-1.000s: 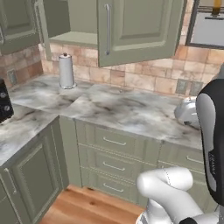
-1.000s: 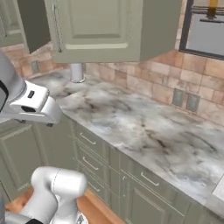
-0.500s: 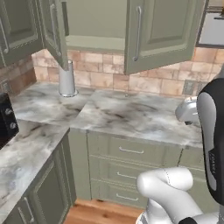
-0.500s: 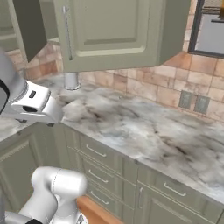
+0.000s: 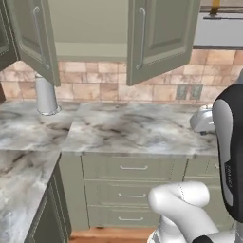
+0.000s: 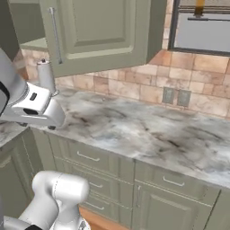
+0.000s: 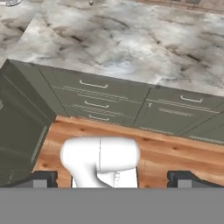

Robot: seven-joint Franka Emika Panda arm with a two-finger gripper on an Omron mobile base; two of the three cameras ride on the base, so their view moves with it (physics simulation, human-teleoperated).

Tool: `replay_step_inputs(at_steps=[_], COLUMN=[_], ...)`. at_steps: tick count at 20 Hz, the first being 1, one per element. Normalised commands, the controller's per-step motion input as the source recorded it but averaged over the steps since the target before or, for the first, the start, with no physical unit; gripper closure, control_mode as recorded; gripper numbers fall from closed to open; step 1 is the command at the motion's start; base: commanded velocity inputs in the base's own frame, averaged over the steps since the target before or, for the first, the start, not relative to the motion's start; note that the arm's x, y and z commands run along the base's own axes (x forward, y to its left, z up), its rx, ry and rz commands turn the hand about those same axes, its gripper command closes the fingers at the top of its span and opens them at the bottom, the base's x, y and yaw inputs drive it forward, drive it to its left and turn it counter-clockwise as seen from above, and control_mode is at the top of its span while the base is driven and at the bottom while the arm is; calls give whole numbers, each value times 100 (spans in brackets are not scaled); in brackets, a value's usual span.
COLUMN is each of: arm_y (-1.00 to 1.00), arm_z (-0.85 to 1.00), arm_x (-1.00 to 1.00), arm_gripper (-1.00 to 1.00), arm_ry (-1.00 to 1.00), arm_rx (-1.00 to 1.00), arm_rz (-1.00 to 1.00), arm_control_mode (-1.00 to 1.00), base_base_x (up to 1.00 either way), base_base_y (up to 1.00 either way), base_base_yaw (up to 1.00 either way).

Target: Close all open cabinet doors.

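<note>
Lots cropped or covered here, not much you can fully see.

Both open doors, left door (image 5: 33,38) and right door (image 5: 161,35), run off the top edge at 12 o'clock in the left base view, so their upper ends are gone. In the right base view the right door (image 6: 103,31) is chopped at the top too, and it covers the cabinet's inside. The paper towel roll (image 5: 46,95) has its top tucked behind the left door. The arm hides the counter's (image 5: 128,130) 3 o'clock end. In the hand view the finger tips (image 7: 43,178) barely poke up at 7 and 5 o'clock, wide apart, so the gripper is plainly open.
</note>
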Motion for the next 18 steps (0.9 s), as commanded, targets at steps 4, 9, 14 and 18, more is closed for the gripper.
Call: replay_step_inputs(at_steps=[4,9,14,18], arm_y=[0,0,0,0], arm_z=[0,0,0,0], arm_x=[0,0,0,0], arm_gripper=[-100,-100,-100,-100], arm_ry=[0,0,0,0], arm_rx=[0,0,0,0], arm_rz=[0,0,0,0], arm_control_mode=[100,100,100,100], base_base_x=[8,26,39,47], base_base_y=[18,30,45,49], base_base_yaw=[-33,-23,-27,-29])
